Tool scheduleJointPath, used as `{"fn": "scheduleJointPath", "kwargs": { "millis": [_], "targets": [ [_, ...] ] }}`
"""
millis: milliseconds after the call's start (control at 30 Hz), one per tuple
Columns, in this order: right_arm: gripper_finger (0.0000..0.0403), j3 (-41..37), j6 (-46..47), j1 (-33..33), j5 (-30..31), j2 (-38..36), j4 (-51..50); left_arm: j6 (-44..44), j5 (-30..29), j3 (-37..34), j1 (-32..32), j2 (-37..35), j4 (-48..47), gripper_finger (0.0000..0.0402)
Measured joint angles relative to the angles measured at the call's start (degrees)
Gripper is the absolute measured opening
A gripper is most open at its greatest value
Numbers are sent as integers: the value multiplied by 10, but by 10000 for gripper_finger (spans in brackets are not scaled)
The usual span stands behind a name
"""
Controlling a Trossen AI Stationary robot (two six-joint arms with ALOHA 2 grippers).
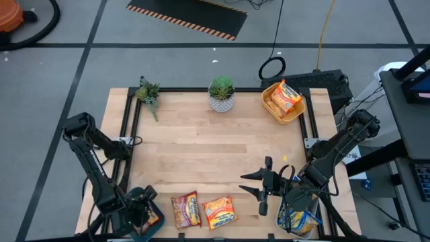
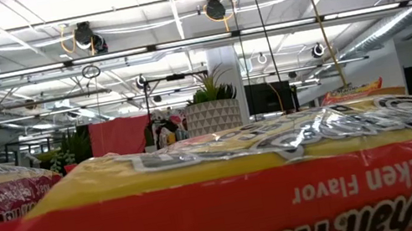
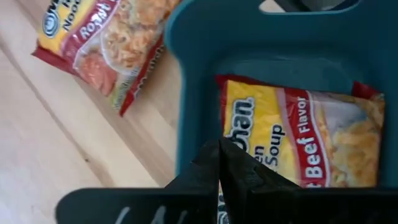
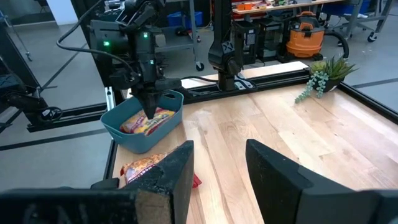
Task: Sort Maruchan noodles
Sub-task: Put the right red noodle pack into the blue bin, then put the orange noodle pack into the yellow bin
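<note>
Currently left gripper [image 3: 219, 163] fingers together above beef packet [image 3: 298, 134] inside teal bin [image 4: 144, 124], right gripper [image 4: 219, 163] fingers apart, empty, well apart from bin.

Teal bin [image 4: 144, 127], red-and-yellow packet [image 3: 298, 134], possibly orange packet [image 1: 220, 212], yellow bin [image 1: 283, 102]

On my wooden table [image 1: 215, 144] a potted plant [image 1: 221, 93] stands at the far edge, another near the far left corner. Yellow bin [image 1: 283, 103] far right, teal bin [image 4: 146, 122] near left. An orange vacuum [image 4: 305, 36] sits beyond.
</note>
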Motion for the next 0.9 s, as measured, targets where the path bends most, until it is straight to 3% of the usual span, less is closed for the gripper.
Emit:
{"fn": "scheduleJointPath", "kwargs": {
  "millis": [167,533,633,767,900],
  "targets": [
    [139,0,0,0,0,0,0,-4,-5,0,-2,0,5,4],
    [139,0,12,0,-4,13,0,27,-93,1,48,0,12,3],
    [139,0,56,-8,-62,24,5,33,-112,1,73,0,12,4],
    [139,0,118,-20,-216,57,69,34,-139,1,115,0,13,11],
    [139,4,106,-20,-275,81,93,35,-167,1,161,0,13,14]
  ]
}}
